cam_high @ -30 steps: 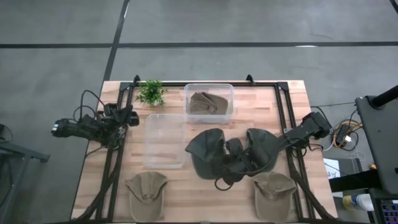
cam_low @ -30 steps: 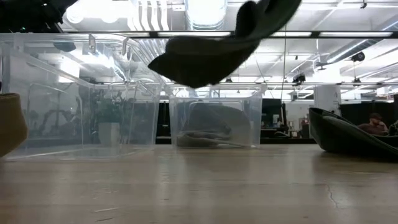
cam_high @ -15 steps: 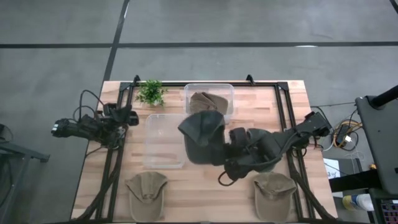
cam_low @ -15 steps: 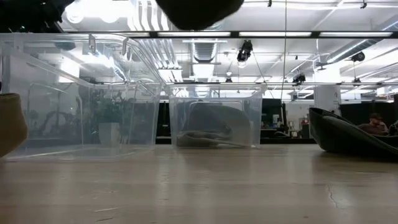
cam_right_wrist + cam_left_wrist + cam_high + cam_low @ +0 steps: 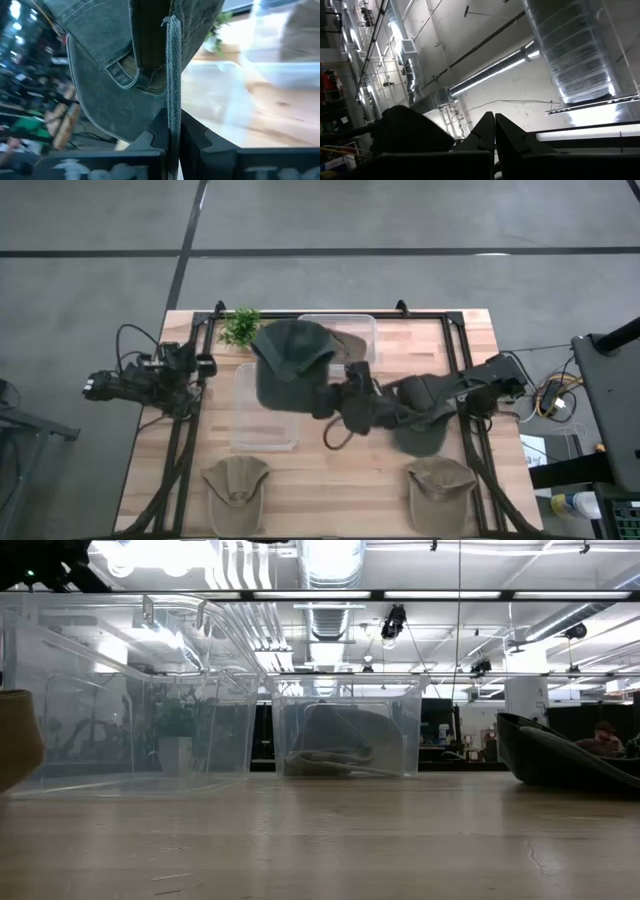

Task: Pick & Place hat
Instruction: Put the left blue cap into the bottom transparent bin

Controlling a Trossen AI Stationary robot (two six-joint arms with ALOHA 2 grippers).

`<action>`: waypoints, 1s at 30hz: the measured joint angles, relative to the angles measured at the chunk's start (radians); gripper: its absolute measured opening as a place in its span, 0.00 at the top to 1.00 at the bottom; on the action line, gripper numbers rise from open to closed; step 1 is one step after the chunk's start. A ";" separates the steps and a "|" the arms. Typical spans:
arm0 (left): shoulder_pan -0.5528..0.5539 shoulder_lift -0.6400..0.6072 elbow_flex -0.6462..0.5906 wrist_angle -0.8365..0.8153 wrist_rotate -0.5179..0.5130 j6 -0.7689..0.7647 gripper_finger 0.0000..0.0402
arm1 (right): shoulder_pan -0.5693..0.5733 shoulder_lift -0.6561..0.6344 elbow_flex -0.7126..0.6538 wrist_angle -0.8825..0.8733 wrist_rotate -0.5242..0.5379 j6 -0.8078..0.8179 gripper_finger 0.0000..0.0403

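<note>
Carrying phase, seen from the high view: right tool (image 5: 335, 385) clenched on the dark hat (image 5: 290, 365), hat now at upper centre of frame, held in the air over the gap btw. the empty clear bin (image 5: 262, 430) and the far bin (image 5: 352, 332) w/ an olive hat already inside. Change vs. 1.0 s ago: hat was lower, centre-right, beside a second dark hat (image 5: 425, 420); it has since travelled up and leftward across the frame, and has risen out of the low view entirely, where it hung at top centre before. Right wrist view confirms grip: denim-like fabric (image 5: 120, 75) pinched at the fingers, brim draped below. Left tool (image 5: 492, 135) pressed together, holding nothing, parked at left edge of table (image 5: 480, 350), pointed at the ceiling. Two tan caps (image 5: 235, 485) unmoved at bottom of frame; plant (image 5: 240, 328) at upper left. Meaning for task: pick done, transfer well along; judged next = position over a bin and release. Which bin is intended: cannot tell.
</note>
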 joint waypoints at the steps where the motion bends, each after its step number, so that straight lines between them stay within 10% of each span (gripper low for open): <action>1: 0.000 0.000 0.000 0.006 0.000 0.003 0.98 | -0.014 0.000 -0.012 0.042 -0.009 -0.012 0.97; 18: -0.001 0.000 0.000 0.120 0.000 0.016 0.98 | -0.100 0.141 -0.075 0.330 -0.244 -0.020 0.97; 30: 0.000 0.000 0.000 0.169 0.000 0.027 0.98 | -0.116 0.390 0.224 0.019 -0.375 0.011 0.97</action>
